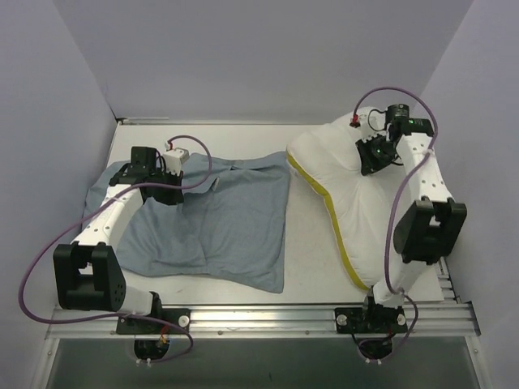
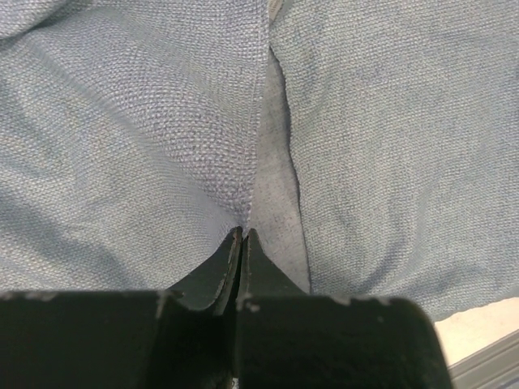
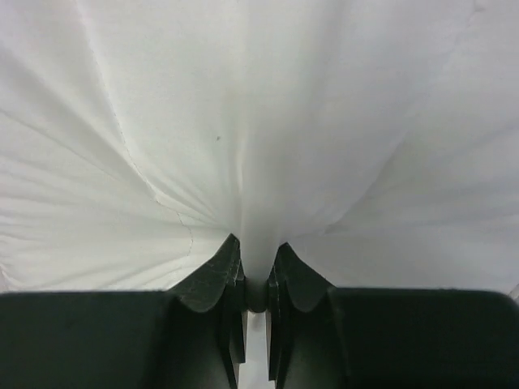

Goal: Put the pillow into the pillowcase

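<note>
Now right end effector [image 3: 255, 253] pinches pillow [image 3: 243, 113].

Left arm [image 1: 113, 212], right arm [image 1: 428, 174]: white links, chunky black joint blocks. Purple cable [image 1: 396, 88] loops along each. Small green light [image 1: 378, 149], possibly an indicator, upper right. Fingers [image 3: 212, 279] matte black, wedge-tipped.

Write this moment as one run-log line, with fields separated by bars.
left gripper: shut on pillowcase | right gripper: shut on pillow | pillow: beside pillowcase, not inside
</note>
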{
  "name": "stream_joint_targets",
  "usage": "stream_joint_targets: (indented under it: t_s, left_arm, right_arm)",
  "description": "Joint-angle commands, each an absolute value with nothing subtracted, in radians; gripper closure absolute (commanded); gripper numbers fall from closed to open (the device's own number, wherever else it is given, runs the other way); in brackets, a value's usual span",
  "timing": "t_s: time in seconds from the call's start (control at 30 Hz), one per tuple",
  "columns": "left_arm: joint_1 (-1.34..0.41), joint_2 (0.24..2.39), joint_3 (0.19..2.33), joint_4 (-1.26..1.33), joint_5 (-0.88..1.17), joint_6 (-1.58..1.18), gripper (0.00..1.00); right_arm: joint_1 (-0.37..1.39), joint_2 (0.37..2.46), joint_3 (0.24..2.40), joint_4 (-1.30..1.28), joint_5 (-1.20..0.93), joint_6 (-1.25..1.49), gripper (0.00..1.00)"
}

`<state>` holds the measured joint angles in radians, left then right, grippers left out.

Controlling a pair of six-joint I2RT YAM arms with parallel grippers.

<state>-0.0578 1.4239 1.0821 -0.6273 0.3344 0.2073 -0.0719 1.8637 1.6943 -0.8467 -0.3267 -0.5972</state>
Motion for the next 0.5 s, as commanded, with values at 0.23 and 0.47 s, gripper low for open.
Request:
stream_joint_targets:
  t_s: [0.23, 0.47]
  left_arm:
    - [-0.052, 1.388, 1.124, -0.634, 0.501, 0.161, 1.0]
    - [-0.051, 1.342, 1.115, -0.635, 0.538, 0.164, 1.0]
  right_arm:
    - [0.159, 1.471, 1.64, -0.888, -0.636, -0.819, 1.0]
    - [0.428, 1.358, 1.416, -0.89, -0.542, -1.001, 1.0]
